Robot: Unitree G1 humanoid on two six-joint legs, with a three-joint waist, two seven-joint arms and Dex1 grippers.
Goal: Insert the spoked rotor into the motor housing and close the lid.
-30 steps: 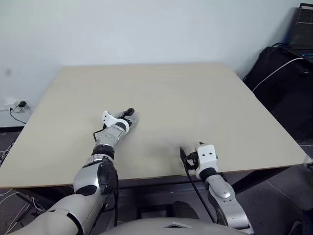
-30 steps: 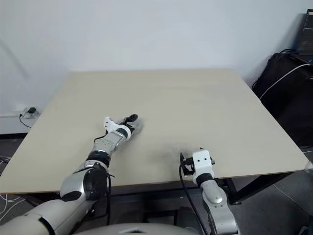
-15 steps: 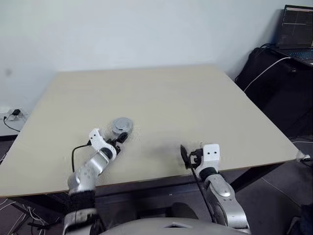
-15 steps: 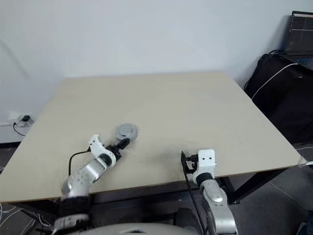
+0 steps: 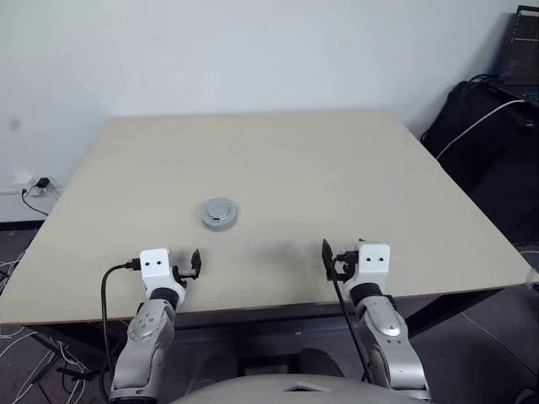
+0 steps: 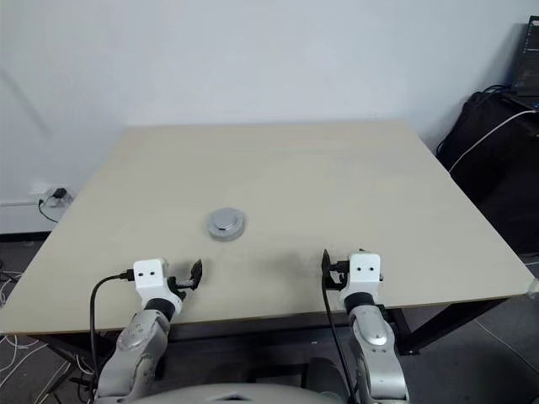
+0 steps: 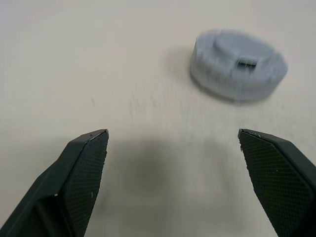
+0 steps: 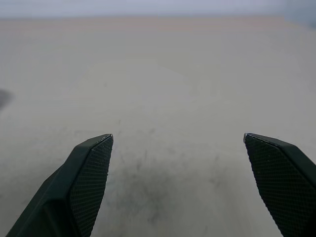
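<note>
The motor housing, a round silvery-grey disc with its lid closed on top, lies flat on the beige table (image 5: 337, 168), left of the middle. In the left wrist view the housing (image 7: 239, 66) lies a little beyond my left gripper's fingertips. The spoked rotor is hidden from view. My left gripper (image 5: 181, 268) hovers open and empty at the table's near edge, short of the housing. At the near edge to the right, my right gripper (image 5: 345, 257) is open and empty too, with bare table ahead of it (image 8: 177, 136).
A black bag (image 5: 493, 143) with a white cable stands on the floor right of the table, with a laptop (image 5: 524, 42) behind it. A wall socket with a plug (image 5: 34, 183) is at the far left. A white wall backs the table.
My left arm has drawn back from the housing to the near table edge and its wrist has rolled level; the housing stays on the table. The right gripper has kept its place.
</note>
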